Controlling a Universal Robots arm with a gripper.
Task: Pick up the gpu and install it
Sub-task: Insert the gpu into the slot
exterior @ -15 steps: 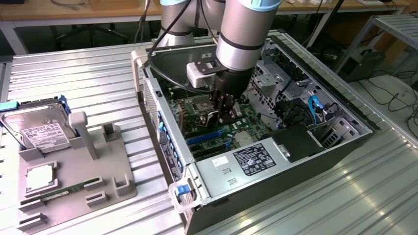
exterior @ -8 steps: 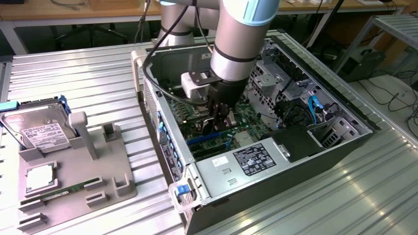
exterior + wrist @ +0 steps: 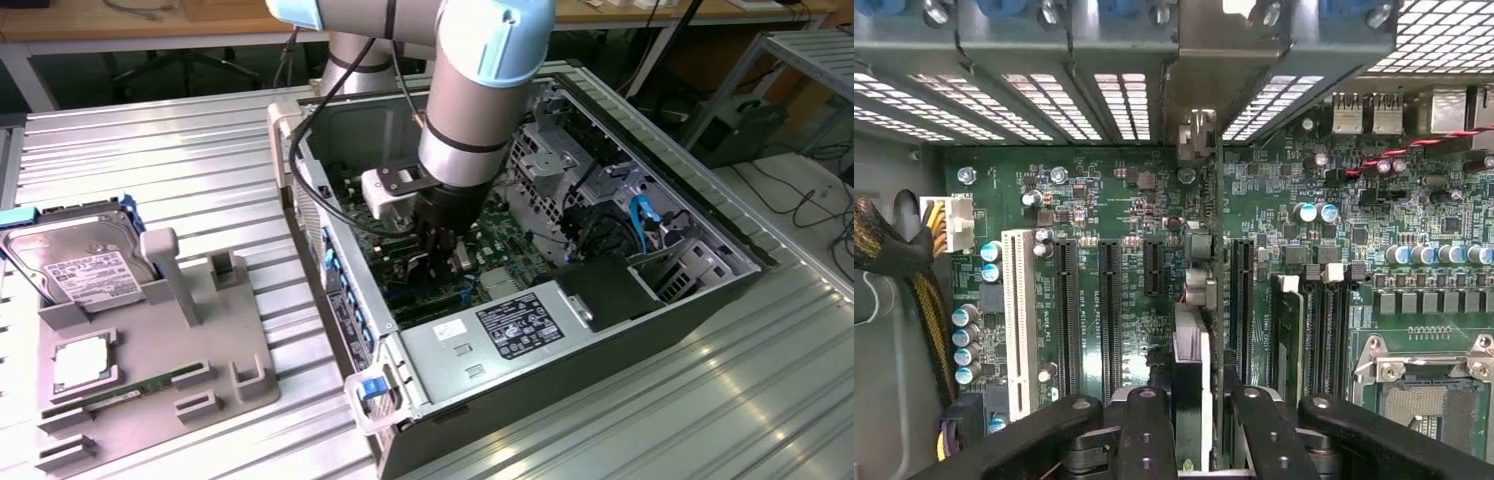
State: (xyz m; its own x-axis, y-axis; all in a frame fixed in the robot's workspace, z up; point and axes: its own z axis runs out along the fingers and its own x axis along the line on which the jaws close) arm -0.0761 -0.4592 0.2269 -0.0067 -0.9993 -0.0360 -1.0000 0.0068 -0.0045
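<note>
The gpu (image 3: 1192, 340) is seen edge-on in the wrist view, a thin card standing upright over the green motherboard (image 3: 1104, 200). My gripper (image 3: 1194, 400) is shut on it, one black finger (image 3: 1144, 420) pressing each face. The card's pale bracket end (image 3: 1195, 130) reaches the open rear slot of the case. The card stands in line between two black expansion slots (image 3: 1111, 300); whether it is seated I cannot tell. In the exterior view my gripper (image 3: 441, 262) is down inside the open computer case (image 3: 300, 140), low over the board.
A grey fixture (image 3: 200, 350) at the exterior view's left holds a silver hard drive (image 3: 83, 270), a green memory stick (image 3: 114, 398) and a square chip (image 3: 80, 360). Drive cages and blue cables (image 3: 641, 220) crowd the case's far side. Yellow-black cables (image 3: 924, 300) lie beside the slots.
</note>
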